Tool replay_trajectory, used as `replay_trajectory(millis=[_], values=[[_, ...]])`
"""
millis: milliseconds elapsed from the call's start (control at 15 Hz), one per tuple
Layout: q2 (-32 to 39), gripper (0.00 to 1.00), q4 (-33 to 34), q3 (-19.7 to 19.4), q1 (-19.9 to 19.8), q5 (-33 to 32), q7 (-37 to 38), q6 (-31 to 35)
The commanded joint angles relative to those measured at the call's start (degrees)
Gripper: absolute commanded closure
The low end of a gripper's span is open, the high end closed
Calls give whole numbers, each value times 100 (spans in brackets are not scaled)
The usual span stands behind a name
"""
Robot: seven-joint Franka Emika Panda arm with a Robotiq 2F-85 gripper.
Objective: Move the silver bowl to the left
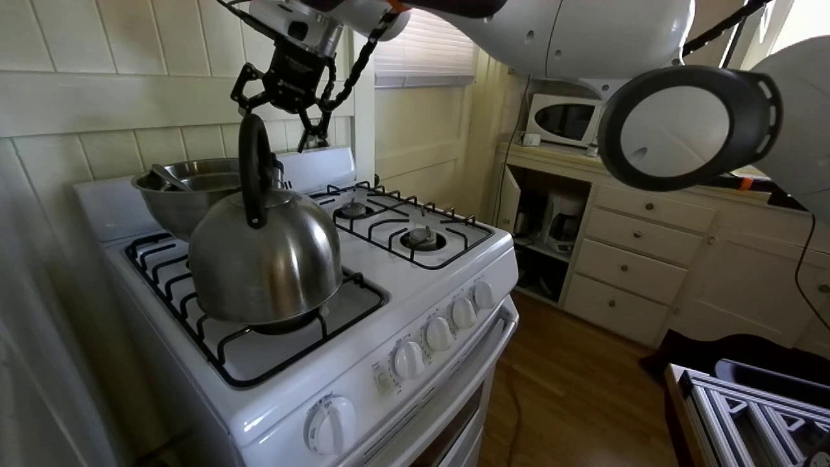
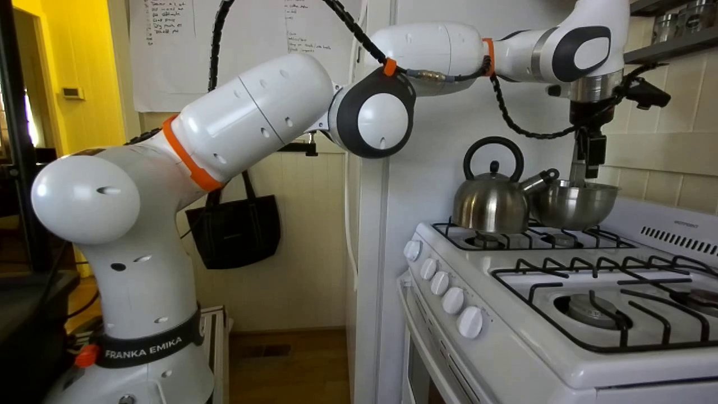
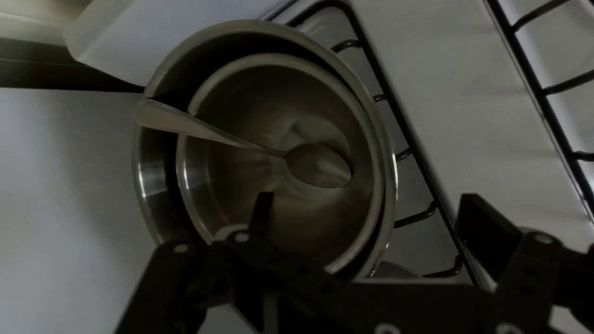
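Note:
The silver bowl [image 1: 165, 204] sits on the stove's rear burner grate behind the kettle; it also shows in an exterior view [image 2: 578, 209]. In the wrist view, the bowl [image 3: 152, 181] holds a smaller nested metal bowl [image 3: 204, 185] and a spoon [image 3: 318, 166], whose handle leans over the rim. My gripper [image 3: 368, 198] is open and empty above the bowl. In the wrist view, one finger overlaps the bowl's inside and the other lies past its rim, over the stove top. In the exterior views the gripper [image 1: 279, 126] is pointed downward; it also shows above the bowl [image 2: 592, 163].
The steel kettle [image 1: 266, 259] with a tall black handle stands directly in front of the bowl; it also shows in an exterior view [image 2: 491, 202]. Its spout overlaps the bowl's edge there. The stove's backguard [image 2: 679, 230] rises behind. Black grates [image 1: 415, 220] cover the other burners.

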Motion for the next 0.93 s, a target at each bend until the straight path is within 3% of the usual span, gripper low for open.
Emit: replay_trajectory(millis=[0,267,733,800,867], values=[[-67,0,1,-113,141,-272,-703,371],[-80,0,5,-265,366,-602,-1224,1075],[23,0,-84,-703,1199,-1458,-1736,1936],[42,0,-130,-445,1251,-1987,-1583,2041],[54,0,-73,-733,1298,-1633,-1509,1846]])
